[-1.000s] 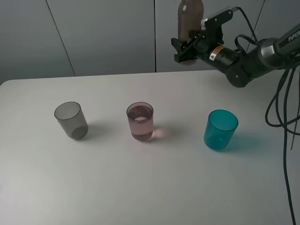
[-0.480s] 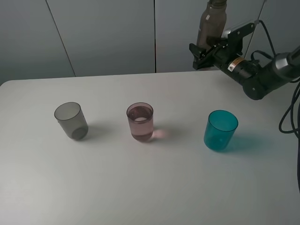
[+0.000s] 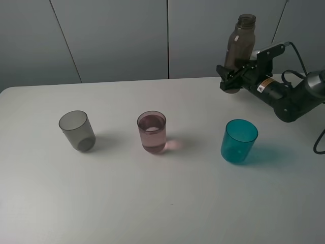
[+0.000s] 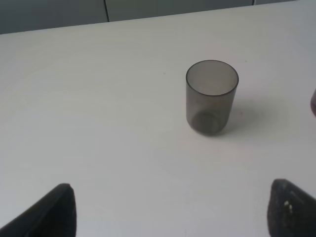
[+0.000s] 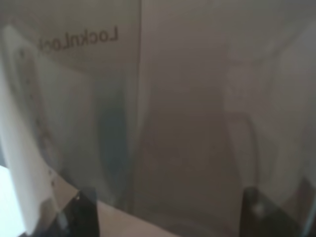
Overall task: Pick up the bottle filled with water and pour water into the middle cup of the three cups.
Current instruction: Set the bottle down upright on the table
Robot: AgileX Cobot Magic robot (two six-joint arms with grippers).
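The smoky brown bottle stands upright and capless at the back right, with my right gripper shut on its lower part. In the right wrist view the bottle fills the picture between the dark fingertips. The middle cup, pale pink, stands mid-table with water in it. On the left is the grey cup and on the right the teal cup, just in front of the bottle. My left gripper is open above the table, with the grey cup ahead of it.
The white table carries only the three cups. Grey wall panels rise behind its back edge. The right arm's cable hangs at the far right.
The right arm has carried the bottle to the right and lower, away from the pink cup, to a spot behind the teal cup. The cups have not moved.
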